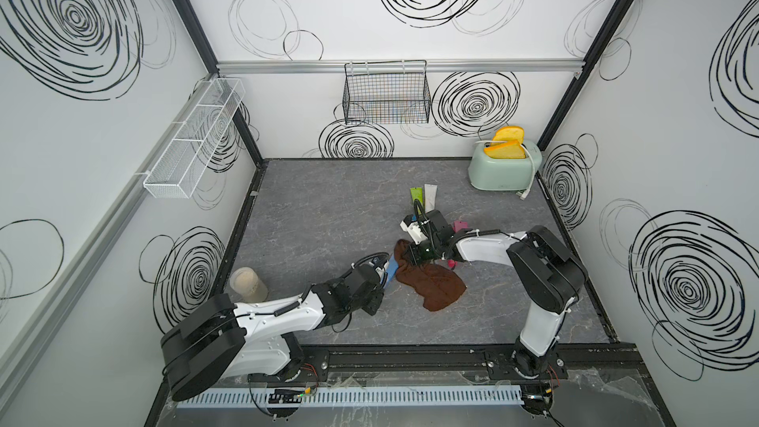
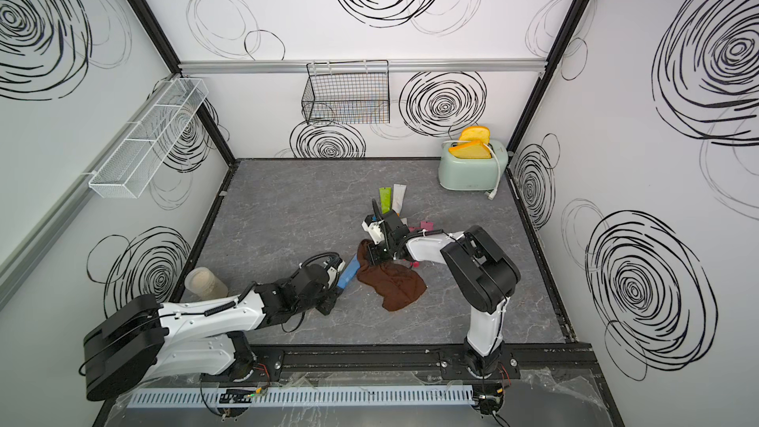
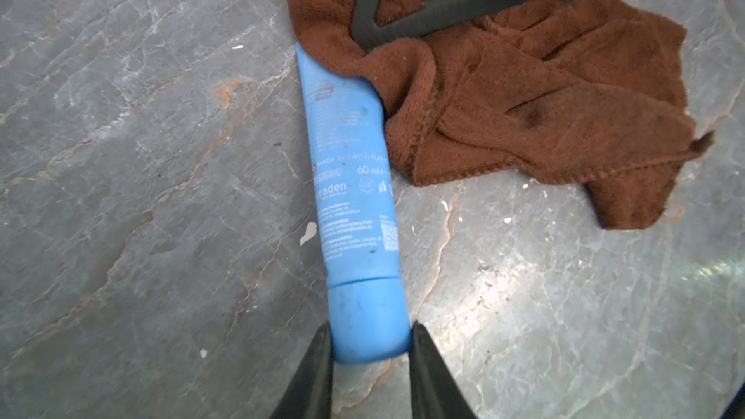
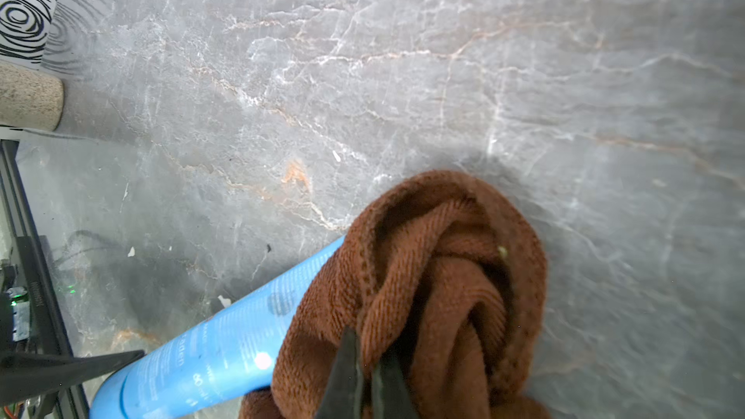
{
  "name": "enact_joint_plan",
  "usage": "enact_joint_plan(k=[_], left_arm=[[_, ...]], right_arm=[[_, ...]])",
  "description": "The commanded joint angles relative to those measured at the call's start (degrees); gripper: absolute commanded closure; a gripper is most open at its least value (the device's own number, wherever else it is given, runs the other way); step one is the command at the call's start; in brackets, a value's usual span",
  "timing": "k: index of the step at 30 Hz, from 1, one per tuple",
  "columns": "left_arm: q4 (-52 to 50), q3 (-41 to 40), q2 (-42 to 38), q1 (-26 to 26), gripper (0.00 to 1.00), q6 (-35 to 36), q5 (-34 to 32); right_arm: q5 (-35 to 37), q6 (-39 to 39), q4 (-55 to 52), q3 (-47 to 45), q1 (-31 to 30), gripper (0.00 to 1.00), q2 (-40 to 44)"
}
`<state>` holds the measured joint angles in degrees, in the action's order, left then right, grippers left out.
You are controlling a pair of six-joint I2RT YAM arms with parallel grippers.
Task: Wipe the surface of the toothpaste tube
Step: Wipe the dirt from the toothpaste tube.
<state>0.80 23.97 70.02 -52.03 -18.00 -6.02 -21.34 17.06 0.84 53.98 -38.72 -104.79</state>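
Observation:
The blue toothpaste tube lies flat on the grey marble tabletop, left of centre in both top views. My left gripper is shut on its round cap end, one finger on each side. A brown cloth is bunched against the tube's flat crimped end and drapes over it. My right gripper is shut on a fold of this cloth, right above the tube's far end. The rest of the cloth trails on the table towards the front right.
A green tube and a white tube lie behind the right wrist, with a pink item beside it. A mint toaster stands back right and a beige jar at the left edge. Wire baskets hang on the walls.

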Motion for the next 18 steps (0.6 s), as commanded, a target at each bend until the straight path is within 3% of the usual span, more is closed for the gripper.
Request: enact_joint_plan(k=[1, 12, 18], left_arm=[[4.0, 0.8, -0.7, -0.5, 1.0, 0.8, 1.7], [4.1, 0.7, -0.8, -0.5, 1.0, 0.8, 1.5], [4.1, 0.6, -0.9, -0.4, 1.0, 0.7, 1.5]], right_arm=[[0.9, -0.7, -2.6, -2.1, -2.3, 1.0, -0.8], [-5.3, 8.6, 6.7, -9.2, -16.4, 1.0, 4.2], [-3.5, 5.9, 4.3, -7.8, -12.8, 1.0, 2.2]])
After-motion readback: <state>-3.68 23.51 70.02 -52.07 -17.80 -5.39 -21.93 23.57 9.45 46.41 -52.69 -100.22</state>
